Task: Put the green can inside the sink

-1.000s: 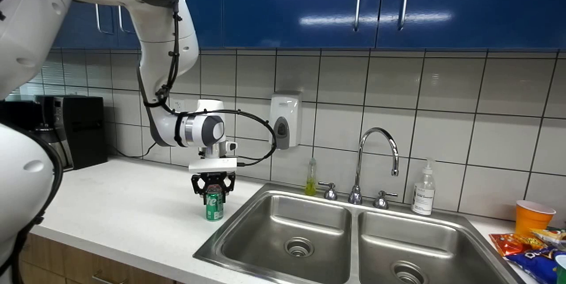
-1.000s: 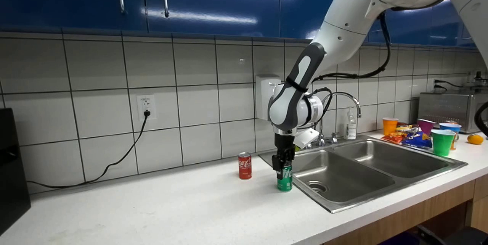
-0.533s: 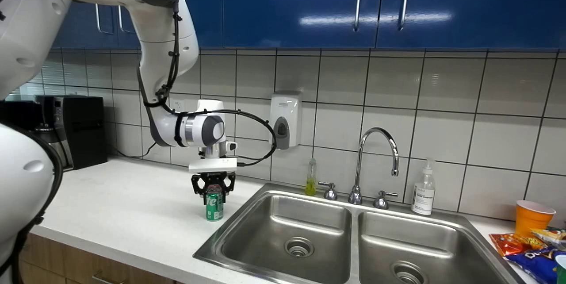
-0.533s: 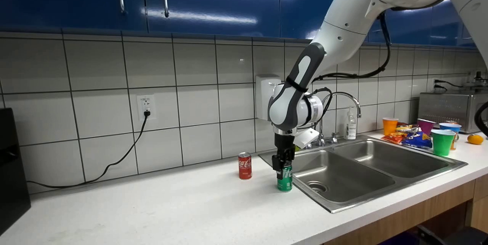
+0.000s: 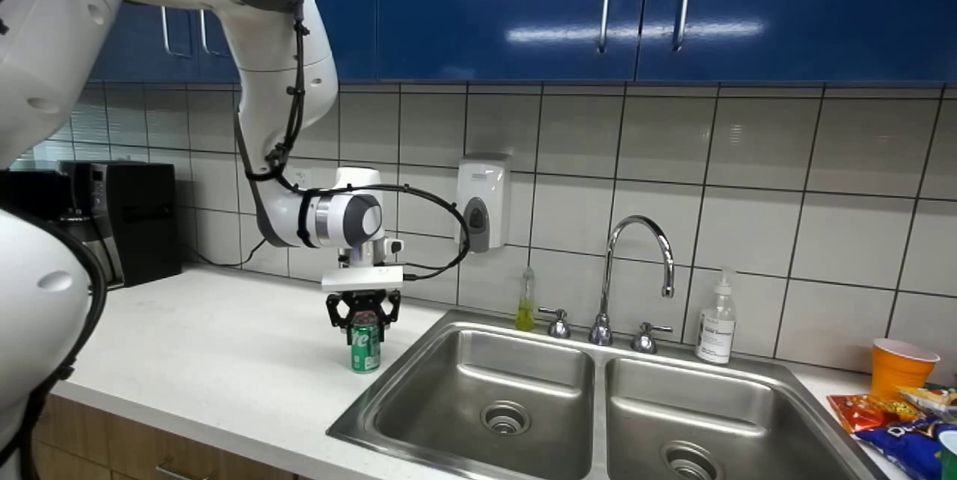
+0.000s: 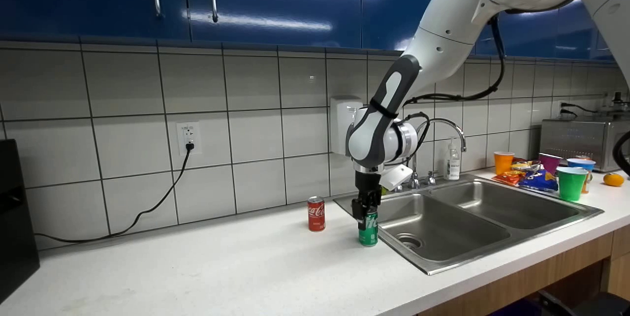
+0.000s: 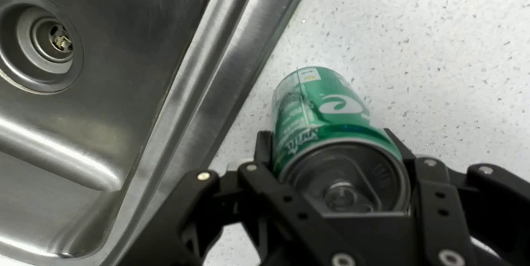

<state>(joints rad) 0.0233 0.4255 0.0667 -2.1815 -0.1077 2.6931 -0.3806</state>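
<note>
The jaws are clamped on the green can (image 7: 331,110). Just beside them lies the sink (image 5: 600,399); a red can (image 6: 316,214) stands near them.

In both exterior views we log bright indoor light, thrown back as long white bars of glare off the glossy blue cabinet doors (image 5: 508,1), with a dimmer band along the top of the white square-tiled wall (image 6: 256,77). Small lettering reads soft to us on the clear plastic pump bottle (image 5: 716,327), and the dark grout lines (image 5: 909,241) lean near the frame edge. In the wrist view we note hot streaks on the stainless steel sink (image 7: 236,71), crisp flecks on the white speckled countertop (image 7: 439,71), and a dim top on the green metal drink can (image 7: 327,112).
</note>
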